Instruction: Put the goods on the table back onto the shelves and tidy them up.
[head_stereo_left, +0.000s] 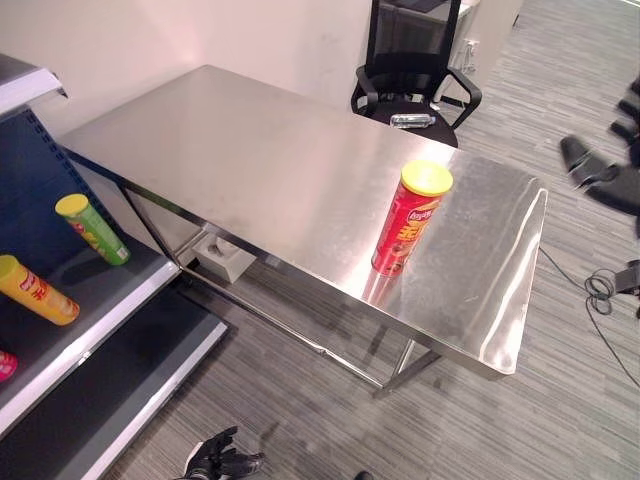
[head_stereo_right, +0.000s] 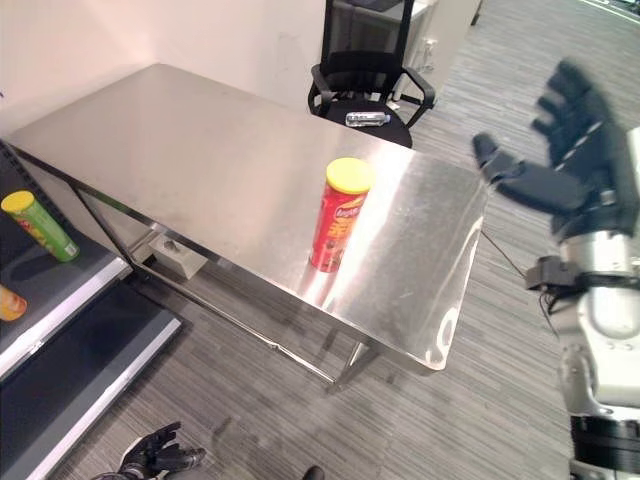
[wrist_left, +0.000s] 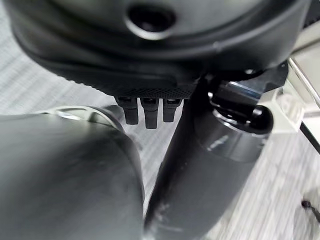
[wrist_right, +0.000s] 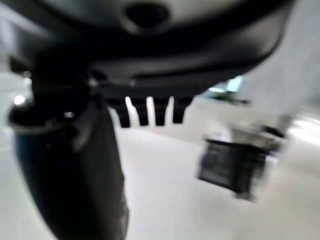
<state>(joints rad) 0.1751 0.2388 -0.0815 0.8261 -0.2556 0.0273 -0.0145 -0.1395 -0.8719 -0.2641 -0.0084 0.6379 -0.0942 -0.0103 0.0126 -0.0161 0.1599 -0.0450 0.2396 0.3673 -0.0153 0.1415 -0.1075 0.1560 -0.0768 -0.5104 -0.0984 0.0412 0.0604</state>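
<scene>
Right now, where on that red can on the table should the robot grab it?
Probably around the middle of the red can, from the table's right end: it stands upright near that edge, round and slim, and the open right hand is raised on that side.

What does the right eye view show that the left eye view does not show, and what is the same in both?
Right eye view: the right hand, raised with fingers spread, beside the table's far end. Left eye view: an orange can standing on the shelf. Both share the red can upright on the table, the green can on the shelf, the office chair and the left hand low down.
</scene>
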